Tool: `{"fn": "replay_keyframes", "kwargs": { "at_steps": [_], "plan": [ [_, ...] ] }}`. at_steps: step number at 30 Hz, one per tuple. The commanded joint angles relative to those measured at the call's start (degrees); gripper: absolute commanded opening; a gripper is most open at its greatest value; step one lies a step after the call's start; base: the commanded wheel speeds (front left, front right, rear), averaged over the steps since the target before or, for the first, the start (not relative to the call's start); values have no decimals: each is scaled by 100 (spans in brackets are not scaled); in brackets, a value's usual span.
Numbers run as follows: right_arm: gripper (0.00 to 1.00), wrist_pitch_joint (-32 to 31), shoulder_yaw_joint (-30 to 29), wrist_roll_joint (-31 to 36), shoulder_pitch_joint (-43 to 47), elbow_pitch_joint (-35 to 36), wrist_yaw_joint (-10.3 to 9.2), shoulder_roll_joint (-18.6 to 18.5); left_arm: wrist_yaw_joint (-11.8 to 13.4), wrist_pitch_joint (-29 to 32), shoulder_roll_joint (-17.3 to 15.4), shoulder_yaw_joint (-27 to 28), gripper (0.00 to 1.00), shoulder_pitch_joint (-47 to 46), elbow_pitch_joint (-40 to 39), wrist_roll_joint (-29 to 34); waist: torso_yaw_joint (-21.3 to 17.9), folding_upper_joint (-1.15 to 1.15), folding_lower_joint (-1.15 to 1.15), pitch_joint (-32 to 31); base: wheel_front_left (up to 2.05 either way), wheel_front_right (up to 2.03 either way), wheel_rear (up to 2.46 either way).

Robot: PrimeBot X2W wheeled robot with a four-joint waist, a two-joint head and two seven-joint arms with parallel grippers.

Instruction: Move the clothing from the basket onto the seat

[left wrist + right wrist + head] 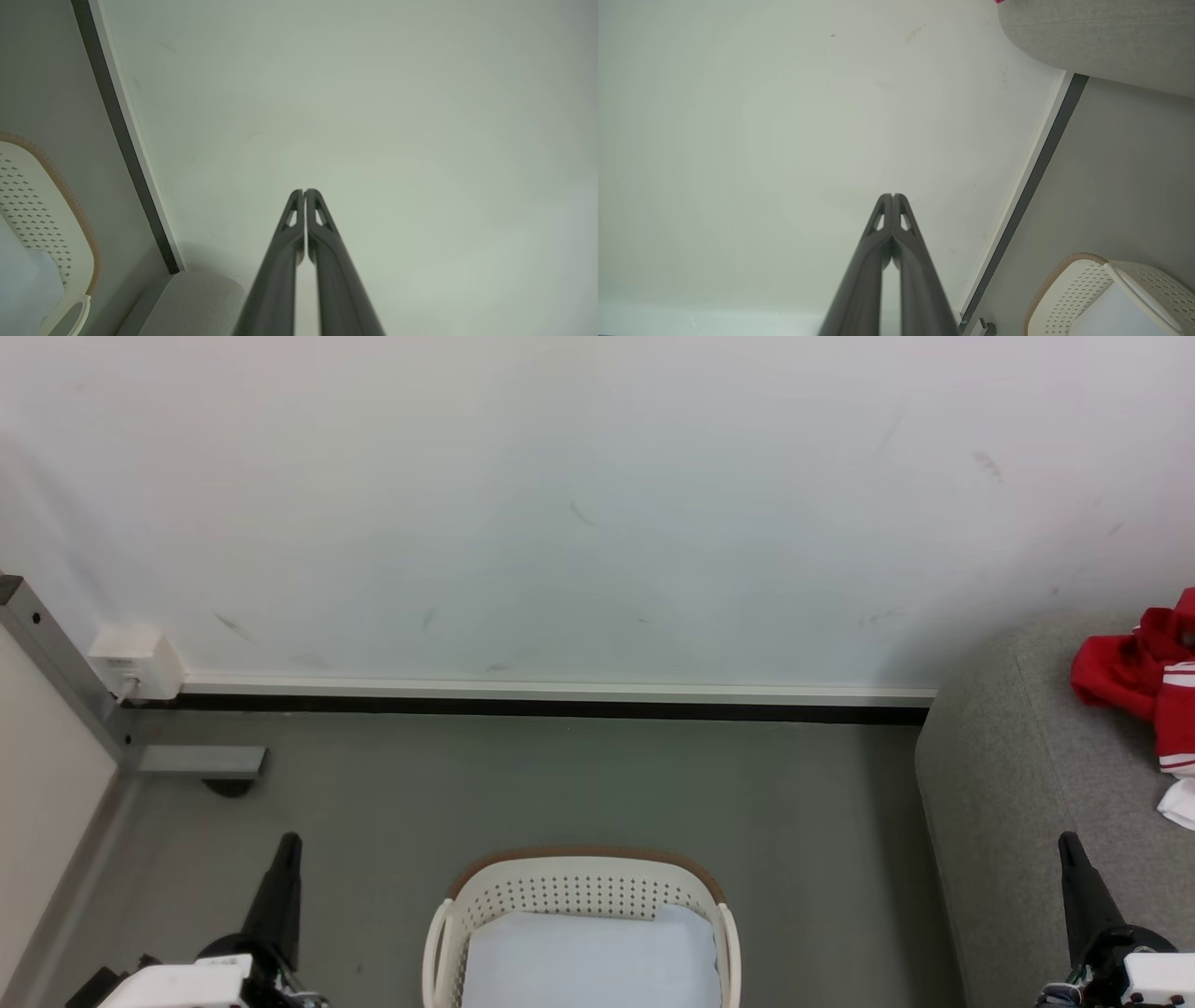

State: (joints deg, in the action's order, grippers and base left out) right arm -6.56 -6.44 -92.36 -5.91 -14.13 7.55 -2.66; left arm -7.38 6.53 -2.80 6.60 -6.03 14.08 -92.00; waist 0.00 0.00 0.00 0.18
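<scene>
The red clothing (1144, 672) is found lying on the grey seat (1018, 775), well apart from the basket (579, 887) on the floor (560, 784). The left end effector (303, 192) and right end effector (893, 196) are each noted as fully closed.

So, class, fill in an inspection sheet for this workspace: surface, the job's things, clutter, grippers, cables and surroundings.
Surface: smooth grey floor, with the basket standing on it.
Job's things: the basket sits between the arms, and its visible part holds no clothing, just the pale bottom. Red clothing and a white cloth lie on the seat at the right.
Clutter: nothing seen.
Grippers: left gripper and right gripper both shut, fingers together, holding nothing, aimed at the wall.
Cables: nothing seen clearly.
Surroundings: scuffed white wall, skirting, white wall box, grey metal frame leg at the left.
</scene>
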Motion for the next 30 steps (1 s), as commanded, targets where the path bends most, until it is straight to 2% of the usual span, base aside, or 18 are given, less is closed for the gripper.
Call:
{"fn": "replay_keyframes", "kwargs": {
  "at_steps": [1,30],
  "plan": [
    [0,-16,-20,-11,-64,25,-12,-40,-32,23,-12,10,0,-38,-19,-76,0,0,0,0,0,0,0],
    [0,-16,-19,-12,-64,25,-12,-40,-32,22,-12,11,0,-38,-18,-77,0,0,0,0,0,0,0]
  ]
}}
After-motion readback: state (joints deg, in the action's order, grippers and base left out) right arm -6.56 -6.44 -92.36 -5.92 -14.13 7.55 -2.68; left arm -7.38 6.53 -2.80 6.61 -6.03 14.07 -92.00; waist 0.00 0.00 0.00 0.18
